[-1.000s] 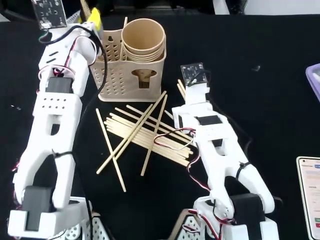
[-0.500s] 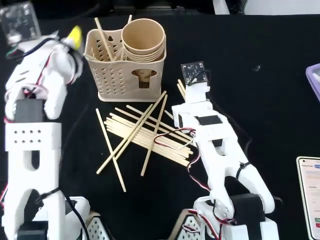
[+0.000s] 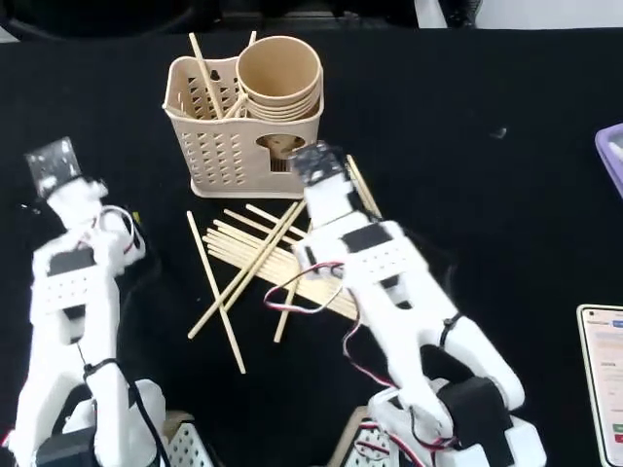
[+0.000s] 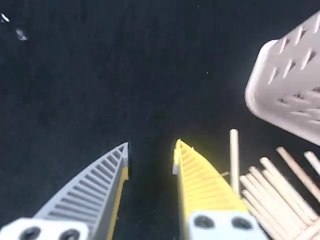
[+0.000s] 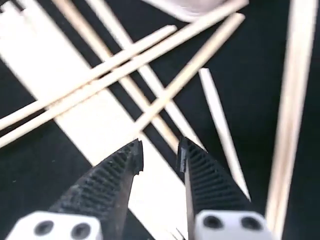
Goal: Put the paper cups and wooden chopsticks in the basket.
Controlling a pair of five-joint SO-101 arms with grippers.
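The basket (image 3: 219, 146) stands in the upper middle of the high frame, on the black table (image 3: 487, 224). A stack of cups (image 3: 279, 73) sits in its right part, and a few chopsticks (image 3: 202, 68) stand tilted in its left part. The loose chopsticks (image 3: 243, 263) lie on the table just below the basket, in the middle of the frame, many side by side and some crossed over them.

The right arm (image 3: 389, 282) comes from the lower right and ends over this pile, its wrist just in front of the basket. The right claw (image 5: 160, 145) is open only by a narrow gap and holds nothing; it is close above the loose chopsticks (image 5: 125, 65), and I cannot tell if it touches them.

The left arm (image 3: 68, 292) is in the lower left of the frame, well apart from the basket. The left claw (image 4: 151, 147) is also open a little and empty, over bare table. Near its yellow finger are the ends of the loose chopsticks (image 4: 270, 190) and a corner of the basket (image 4: 290, 95).

At the right edge of the high frame there are a phone (image 3: 604, 379) and a purple thing (image 3: 613, 156)
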